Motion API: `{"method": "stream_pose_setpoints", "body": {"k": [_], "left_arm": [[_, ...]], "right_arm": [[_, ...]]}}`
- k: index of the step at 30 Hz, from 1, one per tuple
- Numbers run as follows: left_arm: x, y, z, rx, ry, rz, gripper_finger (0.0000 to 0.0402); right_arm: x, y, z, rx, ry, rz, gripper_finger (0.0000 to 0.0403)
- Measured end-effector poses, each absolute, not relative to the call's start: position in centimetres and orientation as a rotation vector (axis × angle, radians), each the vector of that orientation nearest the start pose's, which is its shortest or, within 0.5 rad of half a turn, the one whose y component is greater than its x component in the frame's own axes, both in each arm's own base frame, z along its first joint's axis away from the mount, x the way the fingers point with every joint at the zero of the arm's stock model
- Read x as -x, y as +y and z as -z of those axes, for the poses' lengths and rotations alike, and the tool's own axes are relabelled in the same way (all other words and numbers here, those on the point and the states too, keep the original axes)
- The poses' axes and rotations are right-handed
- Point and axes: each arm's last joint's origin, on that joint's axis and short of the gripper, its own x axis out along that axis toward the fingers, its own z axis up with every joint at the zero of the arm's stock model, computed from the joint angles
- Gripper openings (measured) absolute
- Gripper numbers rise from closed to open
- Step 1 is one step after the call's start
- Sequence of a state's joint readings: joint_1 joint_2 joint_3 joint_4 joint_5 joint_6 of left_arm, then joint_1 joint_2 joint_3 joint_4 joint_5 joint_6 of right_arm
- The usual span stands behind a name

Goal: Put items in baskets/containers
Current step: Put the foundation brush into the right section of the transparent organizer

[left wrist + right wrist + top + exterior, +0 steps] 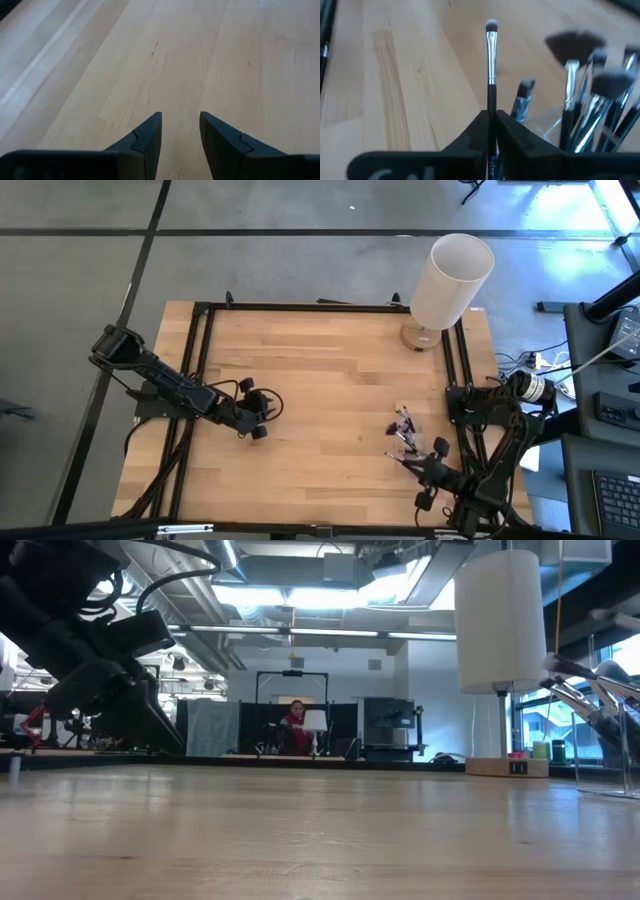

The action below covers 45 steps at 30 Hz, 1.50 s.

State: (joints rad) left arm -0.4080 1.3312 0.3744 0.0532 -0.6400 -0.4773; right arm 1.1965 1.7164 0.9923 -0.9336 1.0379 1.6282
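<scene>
Several makeup brushes with dark and purple tips lie bunched near the table's right edge; in the right wrist view these brushes stand crowded over a clear plastic box. My right gripper is just near of the bunch, shut on one thin brush with a black handle, a silver ferrule and a grey tip. My left gripper is open over bare wood at the table's left half. My right gripper pinches the single brush by its black handle between the two fingers. The brush lies along the fingers and sticks out past their tips, its bristle tip pointing away from the gripper over the table. It is lifted clear of the table.
A tall white cylinder on a round wooden base stands at the far right corner. Black frame rails run along the table's left, far and right sides. Bare wood stretches between the two grippers. A person shows far off in the room.
</scene>
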Motion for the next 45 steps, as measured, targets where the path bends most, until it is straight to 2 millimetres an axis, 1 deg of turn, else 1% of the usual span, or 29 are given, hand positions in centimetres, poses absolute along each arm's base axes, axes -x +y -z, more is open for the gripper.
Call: {"method": "stream_pose_setpoints", "body": {"k": [4,11,15,20,25,35,38,41,45], "left_arm": [[-19.4,-6.5,-12.3,0.0,0.696,-0.407,0.0127],[-19.4,-6.5,-12.3,0.003,0.693,-0.409,0.0127],[-19.4,-6.5,-12.3,0.003,0.693,-0.41,0.0127],[-19.4,-6.5,-12.3,0.003,0.693,-0.41,0.0127],[-19.4,-6.5,-12.3,0.003,0.693,-0.41,0.0127],[-19.4,-6.5,-12.3,0.003,0.693,-0.409,0.0127],[-19.5,-6.5,-12.4,0.013,0.679,-0.405,0.0127],[-19.9,-6.7,-12.8,0.047,0.626,-0.395,0.0127],[-21.3,-6.8,-13.8,0.124,0.482,-0.354,0.0127]], "right_arm": [[-12.3,24.6,-16.4,-0.119,0.586,0.418,0.0055],[-12.4,24.6,-16.3,-0.126,0.591,0.426,0.0108],[-12.6,24.4,-16.5,-0.136,0.593,0.433,0.0114],[-12.5,24.1,-17.5,-0.165,0.588,0.425,0.0115],[-12.4,23.9,-18.2,-0.19,0.583,0.415,0.0098],[-12.2,23.8,-18.3,-0.223,0.632,0.422,0.0036],[-12.2,23.7,-18.7,-0.233,0.63,0.419,0.0021],[-12.5,23.3,-19.5,-0.273,0.623,0.422,0.0006],[-13.5,22.8,-21.3,-0.314,0.61,0.437,0.0007]]}}
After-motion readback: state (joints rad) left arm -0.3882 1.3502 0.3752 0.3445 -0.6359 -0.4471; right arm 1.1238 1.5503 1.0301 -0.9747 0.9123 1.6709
